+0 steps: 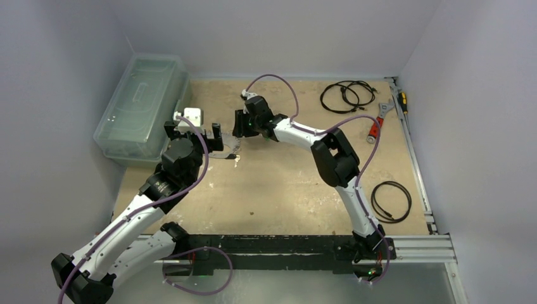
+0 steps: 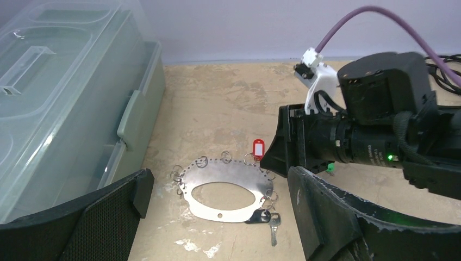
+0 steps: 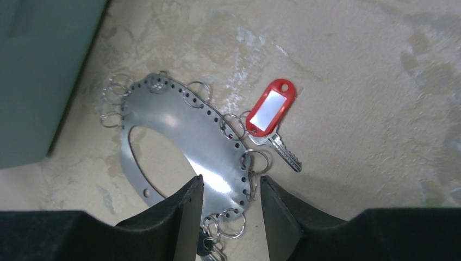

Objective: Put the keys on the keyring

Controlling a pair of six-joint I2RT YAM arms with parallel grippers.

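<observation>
The keyring (image 2: 217,173) is a flat silvery oval hoop with small split rings on its rim; it lies flat on the table, also in the top view (image 1: 229,152) and the right wrist view (image 3: 179,126). A red-tagged key (image 3: 271,106) hangs on a ring at its rim (image 2: 257,148). A black-tagged key (image 2: 261,216) hangs on another ring. A green tag (image 2: 330,169) peeks from behind my right gripper. My right gripper (image 3: 231,197) is open and straddles the hoop's rim just above it. My left gripper (image 2: 222,190) is wide open, a little back from the hoop.
A clear lidded plastic box (image 1: 142,104) stands on the left, close to the keyring (image 2: 54,98). Black cable coils lie at the back right (image 1: 345,95) and at the right front (image 1: 391,201). A red-handled adjustable wrench and a screwdriver (image 1: 402,101) lie by the right rail.
</observation>
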